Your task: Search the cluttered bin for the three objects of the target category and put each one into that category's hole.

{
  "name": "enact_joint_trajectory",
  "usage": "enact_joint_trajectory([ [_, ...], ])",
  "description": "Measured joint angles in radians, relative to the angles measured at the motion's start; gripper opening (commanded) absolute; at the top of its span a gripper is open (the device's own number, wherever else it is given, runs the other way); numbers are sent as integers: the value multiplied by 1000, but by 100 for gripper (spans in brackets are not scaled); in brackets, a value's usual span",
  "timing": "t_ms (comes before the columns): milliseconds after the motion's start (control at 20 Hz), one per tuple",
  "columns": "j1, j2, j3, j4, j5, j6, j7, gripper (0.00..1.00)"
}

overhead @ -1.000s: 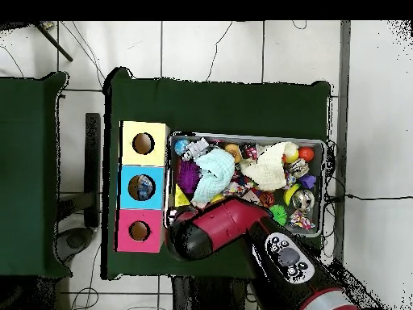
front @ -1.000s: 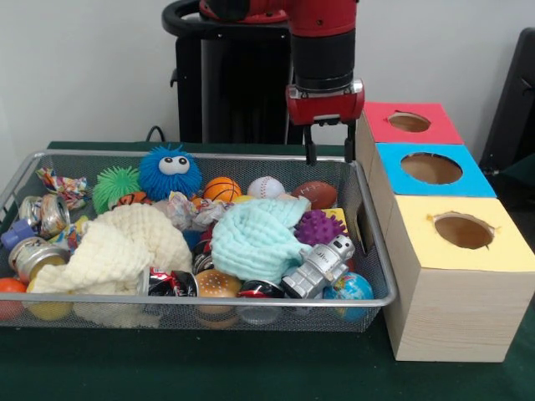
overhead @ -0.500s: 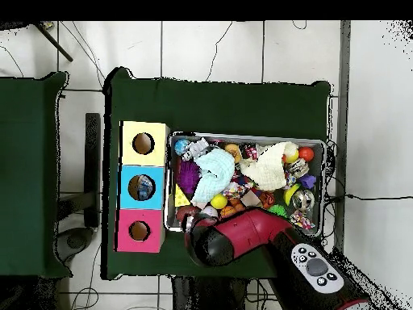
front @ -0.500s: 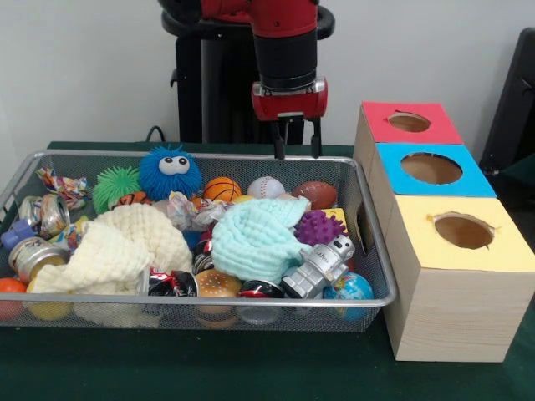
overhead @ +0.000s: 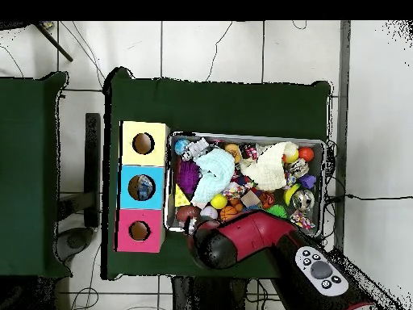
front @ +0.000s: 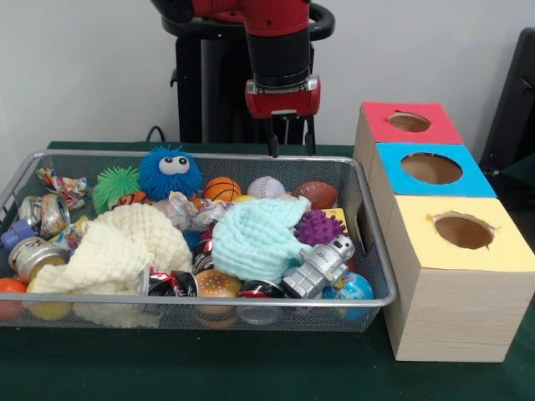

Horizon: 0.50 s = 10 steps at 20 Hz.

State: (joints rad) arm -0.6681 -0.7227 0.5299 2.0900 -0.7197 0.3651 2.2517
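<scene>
Front view: the tool (front: 289, 148) is seen open and empty above the bin's (front: 372, 225) back edge; the balls there, light and round, are best pinched across the middle

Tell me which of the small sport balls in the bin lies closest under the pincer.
The white baseball. It lies almost straight below the pincer, between the orange basketball further left and the brown football further right.
</scene>
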Motion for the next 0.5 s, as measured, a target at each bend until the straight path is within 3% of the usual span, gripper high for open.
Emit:
enact_joint_trajectory([
  [500, -51, 0, 25, 15, 0, 0, 0, 100],
])
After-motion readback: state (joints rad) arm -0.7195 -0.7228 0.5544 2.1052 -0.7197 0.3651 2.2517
